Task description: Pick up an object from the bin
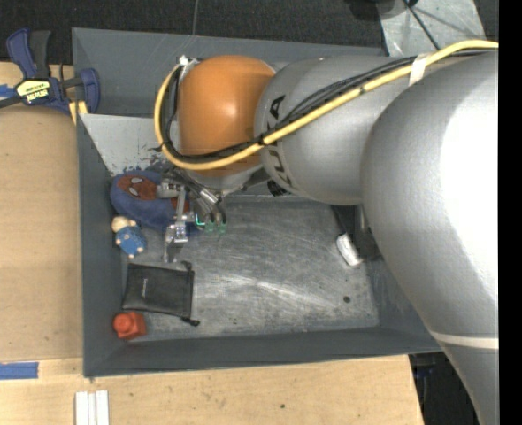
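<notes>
Left of centre, our gripper (183, 235) sits just right of a blue soft toy (137, 200) lying left-to-right; we cannot tell its closure.

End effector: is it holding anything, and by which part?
Cannot be told: the end effector sits low beside the blue soft toy, its grip hidden.

Plush toy (137, 198) behind gripper (175, 244), pouch (159, 289) before it, block (128, 325) in front of pouch's left end.
</notes>
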Available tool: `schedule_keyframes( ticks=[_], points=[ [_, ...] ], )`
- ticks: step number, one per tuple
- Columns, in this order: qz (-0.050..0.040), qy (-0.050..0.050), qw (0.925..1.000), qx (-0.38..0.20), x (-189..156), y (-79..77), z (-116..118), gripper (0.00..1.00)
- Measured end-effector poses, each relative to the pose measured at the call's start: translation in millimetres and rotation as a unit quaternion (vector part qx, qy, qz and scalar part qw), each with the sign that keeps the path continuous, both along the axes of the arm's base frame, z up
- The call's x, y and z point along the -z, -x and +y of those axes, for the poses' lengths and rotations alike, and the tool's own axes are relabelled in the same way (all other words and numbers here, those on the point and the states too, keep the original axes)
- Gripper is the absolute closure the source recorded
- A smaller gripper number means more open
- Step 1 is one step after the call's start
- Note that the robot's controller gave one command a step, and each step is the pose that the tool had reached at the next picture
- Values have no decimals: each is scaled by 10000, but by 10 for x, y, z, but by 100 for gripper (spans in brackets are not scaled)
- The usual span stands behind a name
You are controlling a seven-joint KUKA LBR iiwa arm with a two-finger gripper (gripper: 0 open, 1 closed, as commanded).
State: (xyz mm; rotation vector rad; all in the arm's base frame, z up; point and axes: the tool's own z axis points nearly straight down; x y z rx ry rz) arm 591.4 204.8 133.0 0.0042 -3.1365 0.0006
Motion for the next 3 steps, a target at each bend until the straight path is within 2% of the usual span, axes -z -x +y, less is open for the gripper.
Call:
schedule_keyframes(
  ticks=[1, 2, 3],
  points=[
    [-128, -77, 9881, 1529, 551, 37, -162, 0],
    [-73, -38, 9885, 1511, 500, 6, -137, 0],
    [-98, -42, 9821, 1880, 562, -18, -63, 0]
  ],
)
